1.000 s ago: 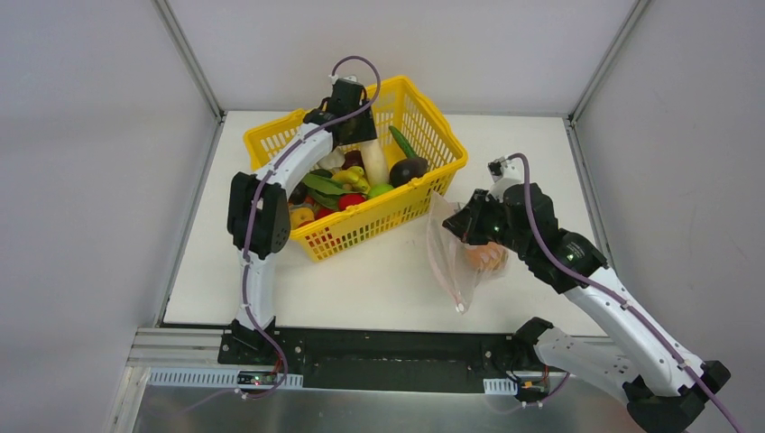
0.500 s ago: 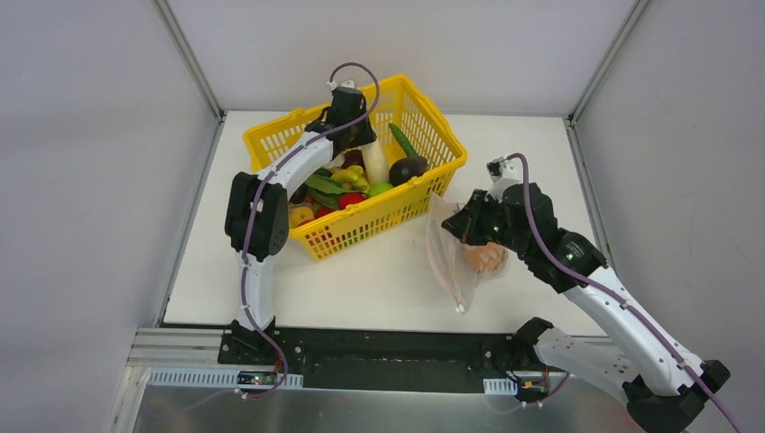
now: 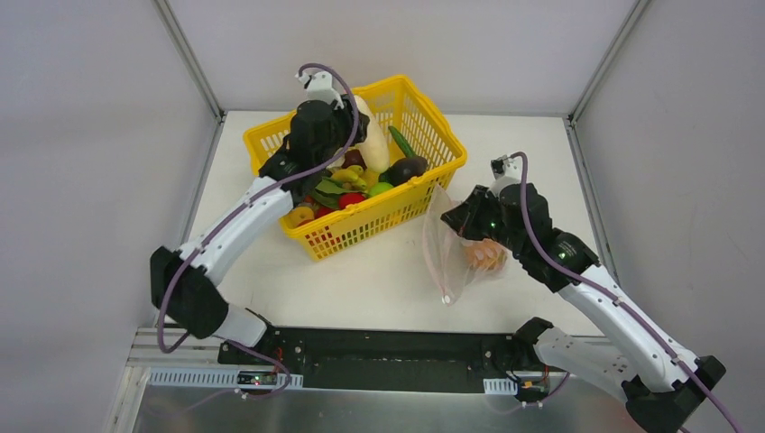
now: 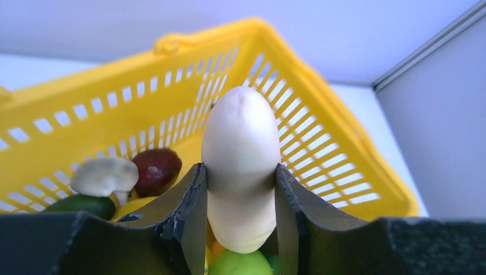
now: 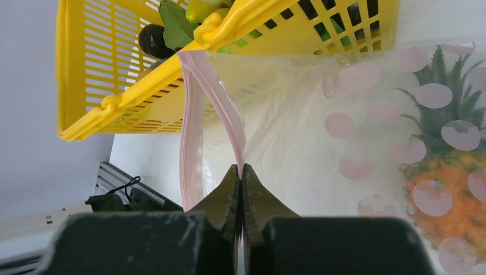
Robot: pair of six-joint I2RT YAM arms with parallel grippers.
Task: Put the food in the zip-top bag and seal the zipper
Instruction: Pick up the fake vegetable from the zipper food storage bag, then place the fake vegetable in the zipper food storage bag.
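Over the yellow basket [image 3: 431,117], my left gripper [image 3: 354,126] is shut on a white radish [image 3: 372,135]. In the left wrist view the radish [image 4: 240,143] stands upright between the two pads of the gripper [image 4: 240,172], just above a green apple [image 4: 240,264]. More food lies in the basket: a red tomato [image 3: 350,199], a dark avocado [image 3: 408,169], a white mushroom [image 4: 106,175]. My right gripper [image 5: 242,167] is shut on the pinkish zipper [image 5: 226,114] of the clear zip-top bag [image 5: 298,132]. The bag [image 3: 447,262] hangs with its mouth apart, right of the basket.
An orange pineapple shape with pink dots [image 5: 453,172] shows on or through the bag; I cannot tell which. The basket's near right corner [image 5: 218,26] stands close to the bag's mouth. Grey walls enclose the white table [image 3: 379,280] on three sides.
My left gripper closed on the white radish and lifted it up out of the pile, the arm swinging left and up. The right gripper and bag shifted only slightly.
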